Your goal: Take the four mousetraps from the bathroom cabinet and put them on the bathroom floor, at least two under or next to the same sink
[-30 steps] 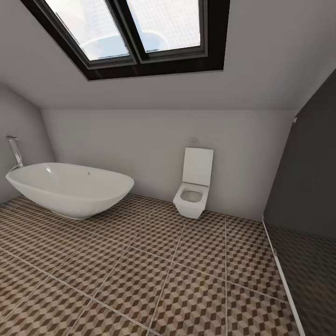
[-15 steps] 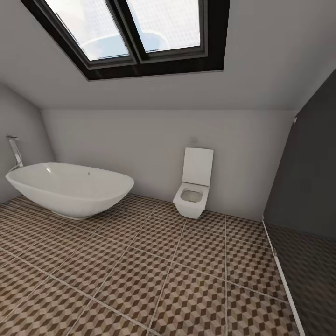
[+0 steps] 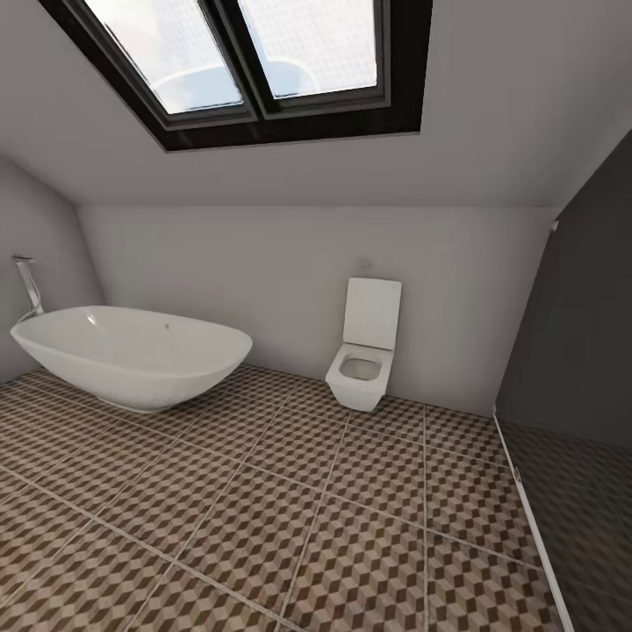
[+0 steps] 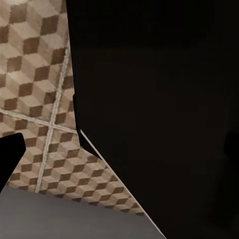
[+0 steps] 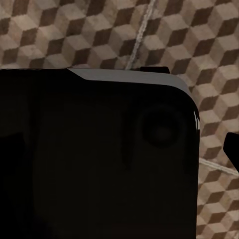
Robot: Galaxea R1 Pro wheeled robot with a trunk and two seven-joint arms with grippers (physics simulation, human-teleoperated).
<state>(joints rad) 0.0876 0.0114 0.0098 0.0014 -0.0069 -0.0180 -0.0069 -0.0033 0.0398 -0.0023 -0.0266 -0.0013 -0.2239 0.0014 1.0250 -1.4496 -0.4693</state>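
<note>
Head view: bathtub (image 3: 132, 355) (oval, white) and toilet (image 3: 362, 360) on bathroom floor (image 3: 307, 527).

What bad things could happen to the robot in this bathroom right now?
It might roll into the bathtub or the toilet, since both stand on the tiled floor ahead of it. It could also lose time searching, because this view shows a window and bare walls rather than the cabinet it needs. And the wrist views show mostly dark shapes over tiles, so it may not notice things close to its arms.
</note>
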